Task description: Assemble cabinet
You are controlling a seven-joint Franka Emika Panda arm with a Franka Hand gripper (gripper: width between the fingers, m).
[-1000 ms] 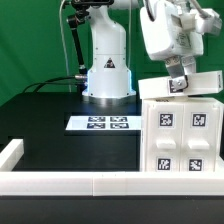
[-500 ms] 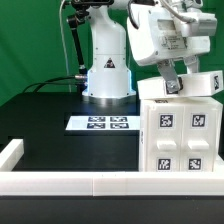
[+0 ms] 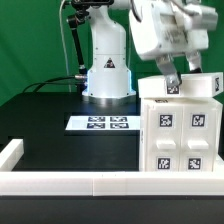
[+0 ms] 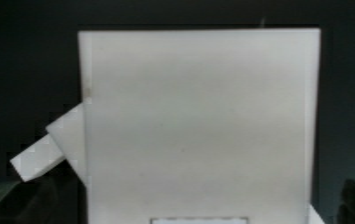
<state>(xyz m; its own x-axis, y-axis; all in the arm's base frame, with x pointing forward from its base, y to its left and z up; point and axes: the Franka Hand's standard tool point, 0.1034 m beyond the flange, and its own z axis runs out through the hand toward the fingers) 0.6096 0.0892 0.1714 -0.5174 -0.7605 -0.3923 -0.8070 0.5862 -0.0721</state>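
Note:
The cabinet body (image 3: pixel 182 135), a large white box with several tag markers on its front, stands at the exterior view's right. A white panel block (image 3: pixel 195 86) lies across its top. My gripper (image 3: pixel 170 84) reaches down over the middle of that panel, tilted. In the wrist view the white panel (image 4: pixel 195 110) fills the space between my two dark fingers (image 4: pixel 46 200), and my gripper (image 4: pixel 195 212) is open around it. A smaller white piece (image 4: pixel 46 150) sticks out at an angle beside the panel.
The marker board (image 3: pixel 103 123) lies on the black table in front of the robot base (image 3: pixel 107 72). A low white border rail (image 3: pixel 70 182) runs along the near edge, with a corner piece (image 3: pixel 10 153) at the exterior view's left.
My wrist has swung and tilted toward the exterior view's left while the fingers stay at the panel on top of the cabinet body. The panel has barely shifted.

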